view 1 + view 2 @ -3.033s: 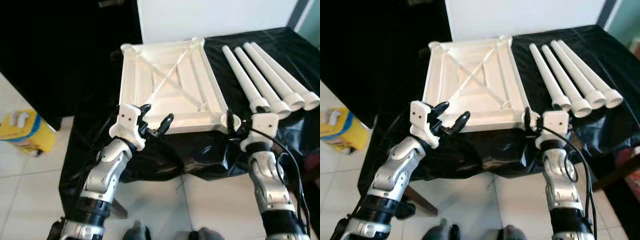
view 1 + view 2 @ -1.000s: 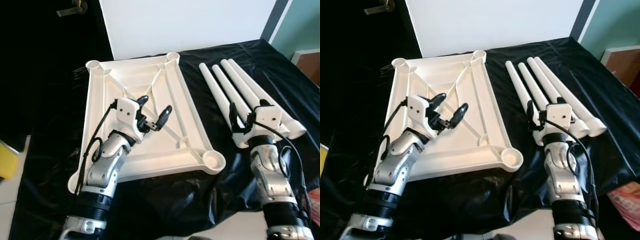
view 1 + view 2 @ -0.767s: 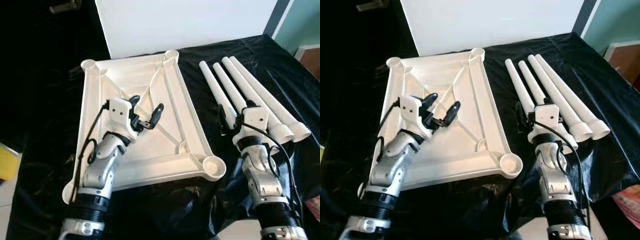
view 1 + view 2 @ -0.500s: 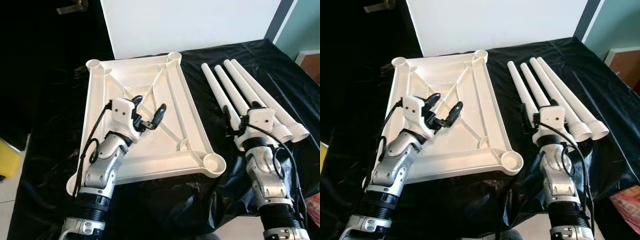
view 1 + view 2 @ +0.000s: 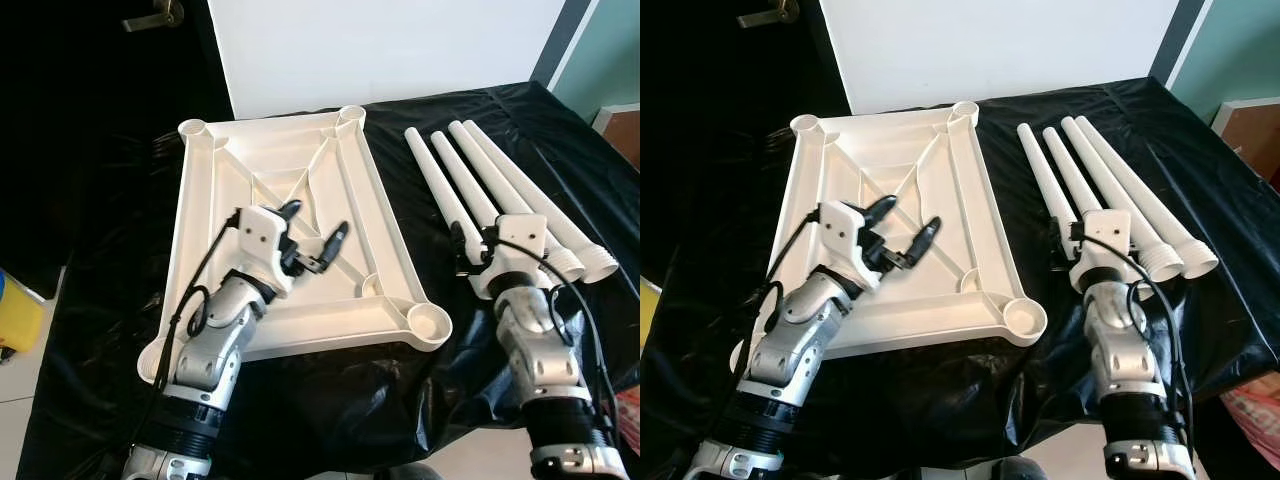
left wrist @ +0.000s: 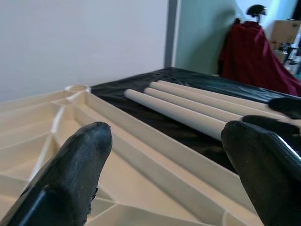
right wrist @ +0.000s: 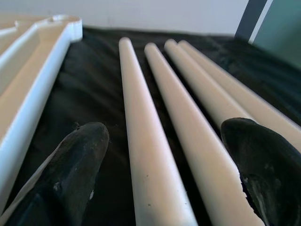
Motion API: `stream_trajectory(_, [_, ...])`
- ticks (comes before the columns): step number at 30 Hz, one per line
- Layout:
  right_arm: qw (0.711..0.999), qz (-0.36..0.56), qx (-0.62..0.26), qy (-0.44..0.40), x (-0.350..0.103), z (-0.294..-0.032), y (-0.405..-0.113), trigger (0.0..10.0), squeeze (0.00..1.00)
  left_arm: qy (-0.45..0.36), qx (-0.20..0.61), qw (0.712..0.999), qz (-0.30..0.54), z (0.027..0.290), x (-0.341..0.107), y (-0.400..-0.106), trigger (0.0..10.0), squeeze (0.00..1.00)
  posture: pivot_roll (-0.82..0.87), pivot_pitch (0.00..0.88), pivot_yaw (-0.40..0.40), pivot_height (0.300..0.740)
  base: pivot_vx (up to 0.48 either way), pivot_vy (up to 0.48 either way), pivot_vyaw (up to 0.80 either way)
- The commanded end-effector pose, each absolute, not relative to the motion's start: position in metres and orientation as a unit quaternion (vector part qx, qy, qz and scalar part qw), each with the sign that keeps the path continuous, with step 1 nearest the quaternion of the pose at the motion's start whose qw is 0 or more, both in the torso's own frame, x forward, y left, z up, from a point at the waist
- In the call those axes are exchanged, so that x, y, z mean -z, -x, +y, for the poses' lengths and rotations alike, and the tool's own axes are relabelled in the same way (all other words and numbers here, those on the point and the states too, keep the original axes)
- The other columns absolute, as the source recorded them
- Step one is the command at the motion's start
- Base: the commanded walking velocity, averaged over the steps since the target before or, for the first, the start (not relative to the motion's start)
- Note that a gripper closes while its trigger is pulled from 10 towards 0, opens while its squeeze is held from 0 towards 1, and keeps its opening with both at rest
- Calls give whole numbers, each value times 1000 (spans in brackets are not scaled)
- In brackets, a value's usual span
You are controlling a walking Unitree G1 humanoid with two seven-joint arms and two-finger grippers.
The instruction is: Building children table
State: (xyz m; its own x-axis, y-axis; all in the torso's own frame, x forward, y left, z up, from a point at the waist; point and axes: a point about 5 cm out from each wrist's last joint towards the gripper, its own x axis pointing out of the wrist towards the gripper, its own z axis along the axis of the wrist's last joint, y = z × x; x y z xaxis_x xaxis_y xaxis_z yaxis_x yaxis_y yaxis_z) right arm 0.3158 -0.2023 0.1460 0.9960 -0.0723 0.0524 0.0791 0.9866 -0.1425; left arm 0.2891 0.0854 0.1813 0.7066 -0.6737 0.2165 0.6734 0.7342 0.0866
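Since three seconds ago your left gripper (image 5: 312, 235) has come in from the near edge to hover over the upturned white tabletop (image 5: 290, 160), fingers spread. Ribbed, with a round socket at each corner, it lies at 11 o'clock on the black cloth (image 5: 420, 110). Your right gripper (image 7: 160, 155), fingers apart, straddles two of the four white legs (image 5: 490, 180) at 2 o'clock. Your left wrist view alone catches a red garment (image 6: 254, 52).

Even daylight is washing my head views sharp and bright, glaring off the white tabletop (image 5: 290, 200) and blowing out the wall, while the black cloth (image 5: 480, 130) is swallowing shadow detail and my near fingertips (image 6: 77, 174) are blurring in both wrist views.
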Motion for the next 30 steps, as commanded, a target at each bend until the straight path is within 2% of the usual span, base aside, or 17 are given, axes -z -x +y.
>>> stream_trajectory(1, [996,19,22,82,-139,-202,-316,10000,0,-13,458,883,-100,77,-179,-277,10000,0,-15,129,8,740,0,0,0])
stream_trajectory(10, [993,84,-32,78,-136,-199,-313,10000,0,-23,486,869,-89,73,-184,-271,10000,0,-21,142,15,740,0,0,0])
stream_trajectory(16, [989,144,-9,27,-139,-211,-314,10000,0,-23,489,868,-81,72,-187,-269,10000,0,-26,132,20,740,0,0,0])
stream_trajectory(23, [987,160,-1,19,-146,-220,-316,10000,0,-21,489,869,-76,71,-188,-269,10000,0,-33,128,22,740,0,0,0])
stream_trajectory(30, [973,231,11,-18,-147,-228,-316,10000,0,-15,486,871,-73,70,-188,-269,10000,0,-36,123,17,740,0,0,0])
